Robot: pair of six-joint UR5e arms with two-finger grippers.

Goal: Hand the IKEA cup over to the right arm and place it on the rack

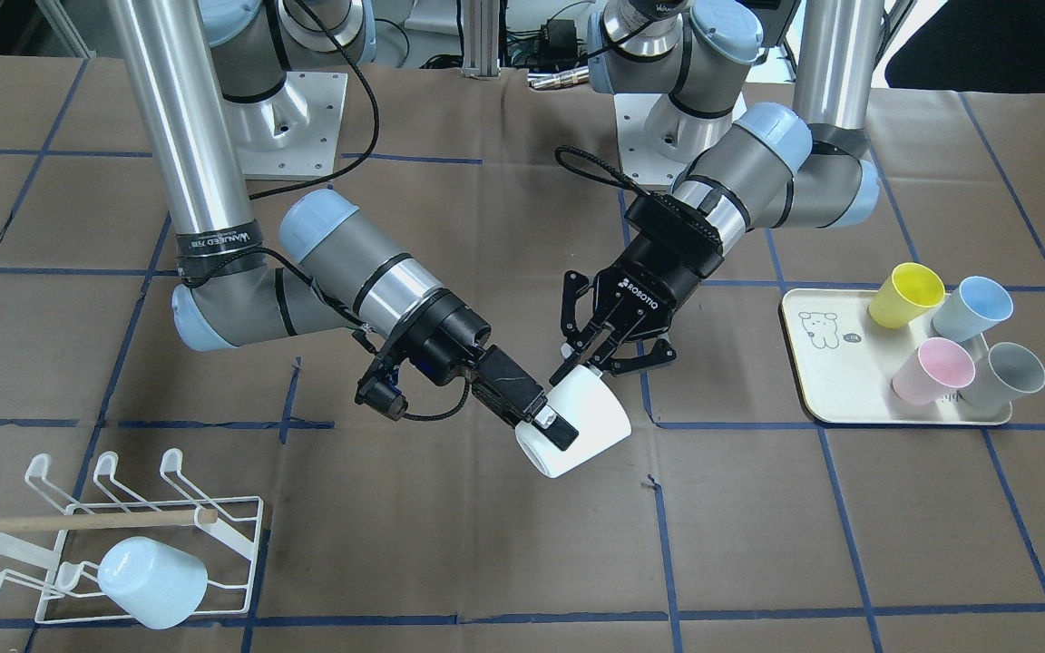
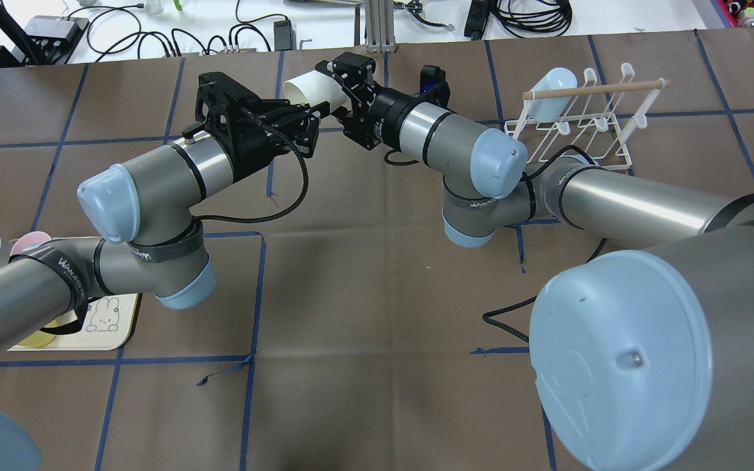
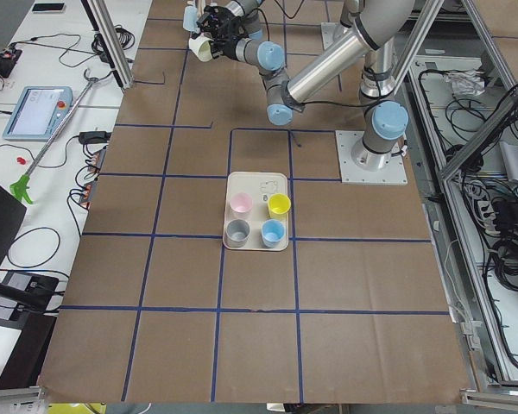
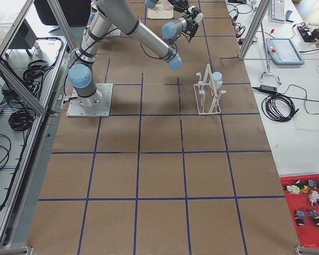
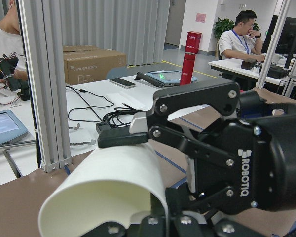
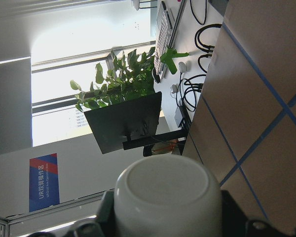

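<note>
Front view: cup (image 1: 590, 422) is mid-air above the counter (image 1: 849, 544). The right pincer (image 1: 548, 426) is clamped on its rim wall. The left pincer (image 1: 595, 370) is half-spread and looks to be gripping the base.
Overhead: rack (image 2: 596, 90) well apart, toward robot's right.
Right wrist view: fingers (image 6: 106, 207) snug beside cup base.
Judgement: left should release only once right's hold is firm, then back straight off.

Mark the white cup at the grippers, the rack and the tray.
white cup (image 1: 600, 417): front-facing view, side wall.
rack (image 1: 78, 521): front-facing view, wooden handle.
tray (image 1: 849, 390): front-facing view, bare surface.
</note>
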